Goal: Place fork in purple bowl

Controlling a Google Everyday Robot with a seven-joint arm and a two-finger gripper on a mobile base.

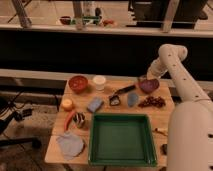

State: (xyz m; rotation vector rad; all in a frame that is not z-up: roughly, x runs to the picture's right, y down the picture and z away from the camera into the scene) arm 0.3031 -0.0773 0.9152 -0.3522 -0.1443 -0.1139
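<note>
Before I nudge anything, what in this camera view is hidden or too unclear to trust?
- Gripper: at the purple bowl's back rim; its fingers merge with the dark rim, so contact with the bowl cannot be judged.
- Fork: not distinguishable anywhere; whether it is held or already in the bowl is unclear.
- Bowl's inside: too dark to read.
- Table's right front corner: covered by the white arm, which hides whatever lies there.

Gripper (145,79) at crowded purple bowl (149,86) rim.

Tool (145,79) shut, arm bent down.
</note>
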